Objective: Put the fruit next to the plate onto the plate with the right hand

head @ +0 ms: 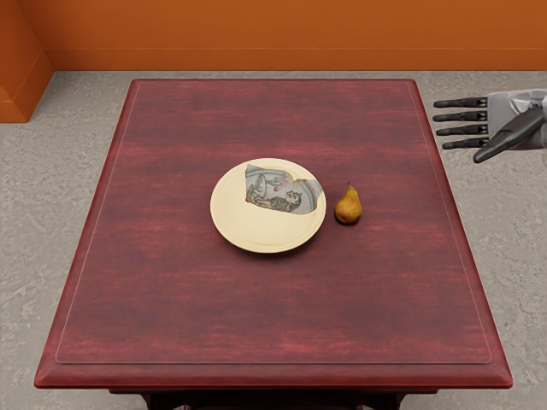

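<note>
A cream plate (248,226) with a grey pattern on its far part sits near the middle of the dark red table (171,299). A small yellow-brown pear (348,206) stands upright just right of the plate, a little apart from its rim. My right hand (466,124) comes in from the right edge, beyond the table's right side and farther back than the pear. Its fingers are straight and spread, pointing left, and it holds nothing. The left arm does not show.
The table has a raised rim around its top. Grey floor surrounds it, with an orange wall (273,34) at the back and an orange block (17,77) at the far left.
</note>
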You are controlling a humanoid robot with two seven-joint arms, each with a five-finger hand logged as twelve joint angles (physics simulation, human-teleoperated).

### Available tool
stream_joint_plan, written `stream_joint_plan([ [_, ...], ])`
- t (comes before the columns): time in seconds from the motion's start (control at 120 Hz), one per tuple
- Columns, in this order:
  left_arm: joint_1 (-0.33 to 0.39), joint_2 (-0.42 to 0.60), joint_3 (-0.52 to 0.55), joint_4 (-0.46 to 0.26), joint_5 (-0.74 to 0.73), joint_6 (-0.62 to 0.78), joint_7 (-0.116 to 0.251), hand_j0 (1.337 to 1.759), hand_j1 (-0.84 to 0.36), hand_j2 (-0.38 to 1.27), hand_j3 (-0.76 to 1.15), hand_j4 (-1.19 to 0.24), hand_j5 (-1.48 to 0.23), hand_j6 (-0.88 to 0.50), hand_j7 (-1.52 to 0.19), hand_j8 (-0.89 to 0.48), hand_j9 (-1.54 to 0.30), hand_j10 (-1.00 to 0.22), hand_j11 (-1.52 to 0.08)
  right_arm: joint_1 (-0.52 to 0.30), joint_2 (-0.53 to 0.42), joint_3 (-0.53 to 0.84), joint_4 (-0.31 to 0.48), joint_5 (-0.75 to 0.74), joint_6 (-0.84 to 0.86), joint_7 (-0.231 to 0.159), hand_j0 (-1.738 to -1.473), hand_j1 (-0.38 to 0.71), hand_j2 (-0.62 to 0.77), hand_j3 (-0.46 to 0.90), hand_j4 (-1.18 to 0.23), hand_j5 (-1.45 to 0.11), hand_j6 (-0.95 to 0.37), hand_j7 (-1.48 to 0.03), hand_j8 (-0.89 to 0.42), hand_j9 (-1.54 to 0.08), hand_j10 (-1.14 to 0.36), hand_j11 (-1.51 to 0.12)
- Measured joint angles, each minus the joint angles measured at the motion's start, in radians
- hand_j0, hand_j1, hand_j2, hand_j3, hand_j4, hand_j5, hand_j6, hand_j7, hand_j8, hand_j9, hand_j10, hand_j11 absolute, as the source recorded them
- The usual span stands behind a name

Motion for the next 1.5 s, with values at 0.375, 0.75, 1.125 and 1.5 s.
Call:
stream_joint_plan([
  [0.375,0.0,0.0,0.001,0.0,0.001,0.0,0.0,1.658,0.33,0.0,0.0,-0.01,-0.02,-0.01,-0.02,-0.01,-0.02,-0.01,-0.02,0.102,0.126,-0.003,0.004,-0.129,0.0,0.0,-1.658,-0.35,0.0,0.0,0.0,0.0,0.0,0.0,0.0,0.0,0.0,0.0],
  [0.75,-0.002,0.0,0.002,0.0,0.001,0.0,0.0,1.658,0.33,0.0,0.0,-0.01,-0.02,-0.01,-0.02,-0.01,-0.02,-0.01,-0.02,0.334,0.337,-0.246,0.002,-0.39,-0.082,0.0,-1.658,-0.35,0.0,0.0,0.0,0.0,0.0,0.0,0.0,0.0,0.0,0.0],
  [1.125,-0.001,0.0,0.002,0.0,0.001,0.0,0.0,1.658,0.33,0.0,0.0,-0.01,-0.02,-0.01,-0.02,-0.01,-0.02,-0.01,-0.02,0.382,0.476,-0.425,0.192,-0.64,-0.513,0.0,-1.658,-0.35,0.0,0.0,0.0,0.0,0.0,0.0,0.0,0.0,0.0,0.0],
  [1.5,-0.001,0.0,0.002,0.0,0.001,0.0,0.0,1.658,0.33,0.0,0.0,-0.01,-0.02,-0.01,-0.02,-0.01,-0.02,-0.01,-0.02,0.418,0.465,-0.616,0.479,-0.657,-0.882,0.0,-1.658,-0.32,0.0,0.0,-0.03,-0.03,-0.03,-0.03,-0.03,-0.03,-0.03,-0.03],
])
